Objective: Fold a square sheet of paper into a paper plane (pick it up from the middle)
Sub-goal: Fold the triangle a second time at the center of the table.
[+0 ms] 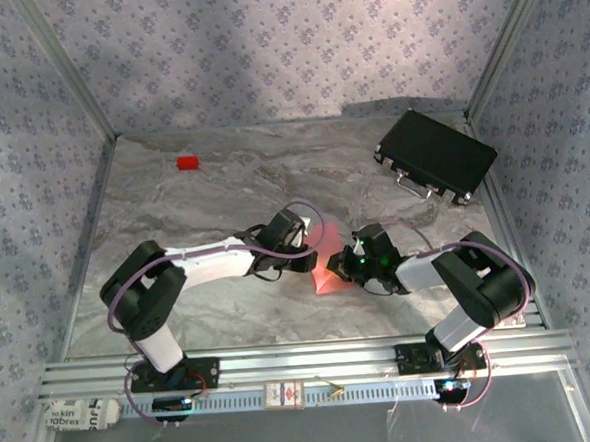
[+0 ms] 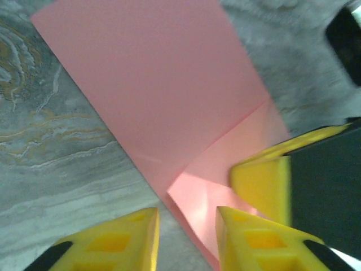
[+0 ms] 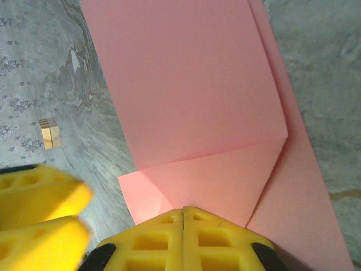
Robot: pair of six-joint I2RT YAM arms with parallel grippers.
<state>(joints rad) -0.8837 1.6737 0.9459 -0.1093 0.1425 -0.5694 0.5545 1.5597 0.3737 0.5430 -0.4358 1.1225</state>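
Two grippers nose to nose over the square sheet of paper (image 1: 329,279) near the middle of the marbled table (image 1: 181,318), left gripper (image 1: 319,243) and right gripper (image 1: 346,261) almost meeting above it. From overhead, just a small salmon-pink patch showing beneath them, its folds unreadable. Well apart at the far side, a small red block (image 1: 187,162) on the left and a black case (image 1: 436,154) on the right. From the left wrist, much more of the sheet (image 2: 158,84): flat on the table, one corner flap turned over along a slanting crease. Left gripper (image 2: 186,217) with its yellow fingers (image 2: 113,243) spread, the sheet's near edge lying in the gap between them, gripped by neither. One yellow finger of the right gripper (image 2: 262,175) planted on the flap. From the right wrist, right gripper (image 3: 183,217) pressed together, no gap at the seam, tips down at the edge of the folded flap; cannot tell whether a layer is caught between them. Also from that wrist, a second paper edge (image 3: 299,186) running along the right of the fold, and the left gripper's fingers (image 3: 39,220) blurred at lower left, just beside the sheet.
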